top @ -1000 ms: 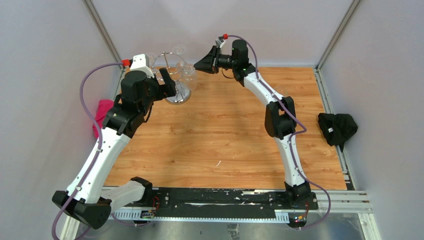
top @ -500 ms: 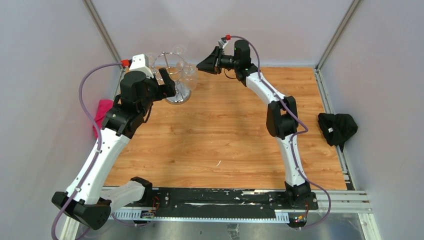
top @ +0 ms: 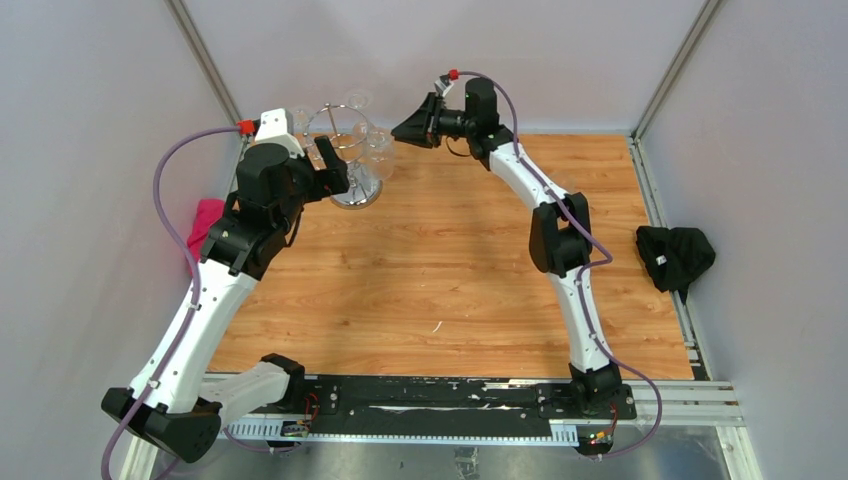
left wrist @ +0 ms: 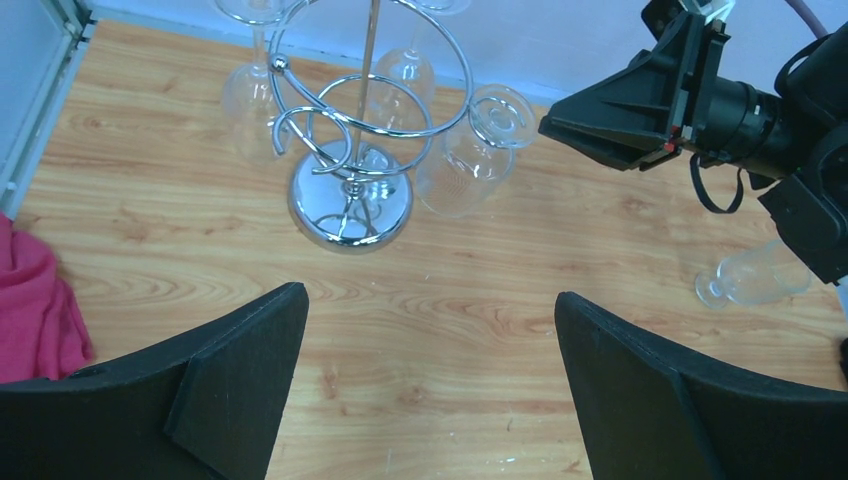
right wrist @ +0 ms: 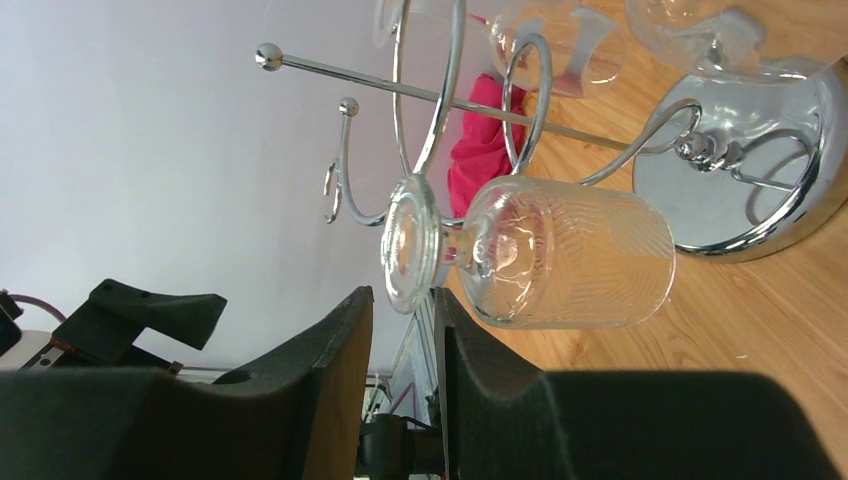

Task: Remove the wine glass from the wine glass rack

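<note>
Change since the earlier frame: neither gripper has moved noticeably; the rack and its glasses are standing unchanged.

Item 1, wine glass rack (left wrist: 350,205): chrome wire stand, standing upright on its round mirrored base at the far left of the wooden table (top: 430,270), with the ring of curled hooks at the top of its thin pole.

Item 2, wine glass (left wrist: 465,165): clear, ribbed bowl, hanging upside down by its foot from a hook on the rack's right side, bowl mouth down above the table. Two more glasses (left wrist: 245,95) are hanging on the left and far sides.

Item 3, right gripper: pointing at the foot of the hanging wine glass, its jaws standing only a narrow gap apart and clamping nothing; in the right wrist view the foot is sitting just ahead of the fingertips (right wrist: 352,305), and contact cannot be told.

Item 4, left gripper (left wrist: 428,300): hovering on the near side of the rack, jaws spread wide and holding nothing.

Item 5, loose glass (left wrist: 755,275): lying on its side on the table beneath the right arm.

Item 6, pink cloth (top: 205,225): lying at the table's left edge. Black cloth (top: 675,255): lying beyond the right edge.
</note>
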Tool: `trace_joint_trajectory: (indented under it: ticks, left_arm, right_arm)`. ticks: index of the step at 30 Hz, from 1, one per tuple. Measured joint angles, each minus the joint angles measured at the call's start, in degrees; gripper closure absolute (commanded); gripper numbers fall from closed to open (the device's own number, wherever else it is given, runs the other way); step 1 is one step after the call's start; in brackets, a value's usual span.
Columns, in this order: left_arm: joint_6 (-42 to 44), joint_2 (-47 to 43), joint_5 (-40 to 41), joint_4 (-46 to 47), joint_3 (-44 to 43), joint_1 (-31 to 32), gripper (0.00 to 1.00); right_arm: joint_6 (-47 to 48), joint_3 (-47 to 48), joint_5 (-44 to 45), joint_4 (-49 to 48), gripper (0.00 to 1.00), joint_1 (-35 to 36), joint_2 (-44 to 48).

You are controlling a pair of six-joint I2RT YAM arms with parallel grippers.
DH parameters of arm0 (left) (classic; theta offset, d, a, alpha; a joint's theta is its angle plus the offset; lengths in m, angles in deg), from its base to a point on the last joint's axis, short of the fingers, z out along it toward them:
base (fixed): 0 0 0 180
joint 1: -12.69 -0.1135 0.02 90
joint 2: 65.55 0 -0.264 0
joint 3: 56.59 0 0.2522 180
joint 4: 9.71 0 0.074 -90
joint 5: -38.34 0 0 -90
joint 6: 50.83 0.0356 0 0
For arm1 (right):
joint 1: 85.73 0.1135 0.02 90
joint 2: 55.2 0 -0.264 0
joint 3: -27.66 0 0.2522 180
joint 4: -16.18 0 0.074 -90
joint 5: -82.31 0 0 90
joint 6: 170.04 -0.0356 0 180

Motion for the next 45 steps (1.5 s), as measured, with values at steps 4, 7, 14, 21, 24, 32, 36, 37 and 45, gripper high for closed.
trace_joint_trajectory:
  ticks: [4,7,14,21,24,32,36,37,45]
  left_arm:
    - [0.17,-0.15,0.17,-0.09,0.0,0.0,0.0]
    - [0.39,-0.44,0.26,-0.13,0.0,0.0,0.0]
    - [1.03,-0.63,0.74,-0.46,0.0,0.0,0.0]
    - [1.22,-0.7,1.42,-0.44,0.02,0.0,0.0]
    - [1.33,-0.81,1.46,-0.44,0.17,0.0,0.0]
    - [1.38,-1.16,1.49,-0.46,0.59,0.0,0.0]
    - [1.38,-1.27,1.51,-0.46,0.76,0.0,0.0]
    - [1.38,-1.29,1.51,-0.48,0.76,0.0,0.0]
    - [1.38,-1.68,1.53,-0.48,0.76,0.0,0.0]
  right_arm:
    - [0.26,0.31,0.04,0.81,0.66,0.28,-1.22]
    - [0.17,0.92,0.02,1.14,0.66,0.57,-2.36]
    - [-0.55,4.46,0.04,1.25,0.65,1.07,-3.39]
    - [-1.25,6.54,0.28,1.57,0.7,1.86,-4.63]
    - [-1.42,6.71,0.35,1.7,0.77,2.14,-5.4]
    - [-4.04,5.88,0.31,0.44,0.88,2.56,-5.84]
    - [-6.03,4.04,0.24,-1.75,0.9,2.56,-5.42]
    - [-6.45,3.61,0.31,-2.14,0.9,2.56,-5.2]
    - [-10.43,-2.1,0.44,-6.01,0.84,2.58,-2.54]
